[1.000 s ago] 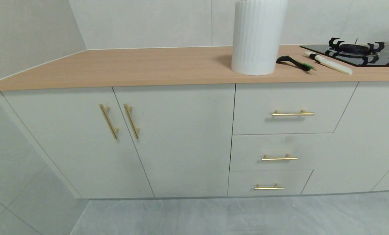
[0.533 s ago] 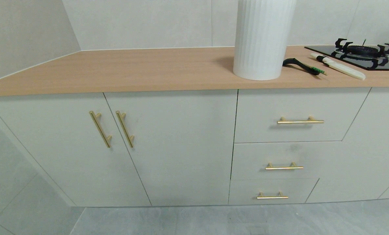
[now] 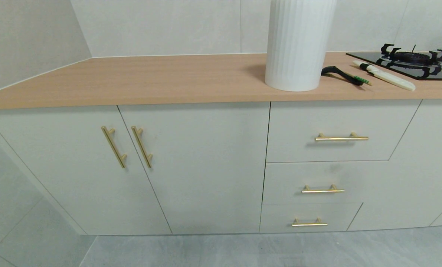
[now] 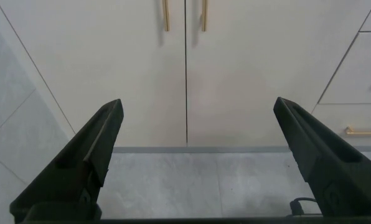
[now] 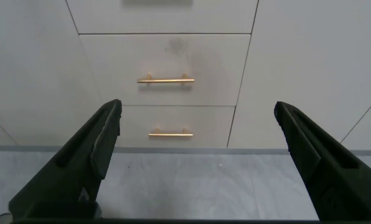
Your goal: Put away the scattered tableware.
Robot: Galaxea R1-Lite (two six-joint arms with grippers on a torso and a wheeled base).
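On the wooden countertop (image 3: 150, 79) stands a tall white ribbed container (image 3: 298, 42). Just to its right lie a black-handled utensil with a green tip (image 3: 345, 75) and a cream-bladed knife with a black handle (image 3: 385, 75). My left gripper (image 4: 195, 155) hangs low and open, facing the double cabinet doors (image 4: 185, 68) near the floor. My right gripper (image 5: 195, 155) is also low and open, facing the lower drawers (image 5: 167, 68) with their gold handles. Neither gripper holds anything.
A black gas hob (image 3: 415, 61) sits at the counter's far right. Below are two cabinet doors with gold handles (image 3: 128, 146) and three drawers (image 3: 332, 139). A tiled wall closes the left corner. Grey floor (image 3: 243, 250) lies in front.
Between one second and half a second ago the head view shifted, so the counter sits lower and looks larger. Nothing has changed since; the objects have not moved.
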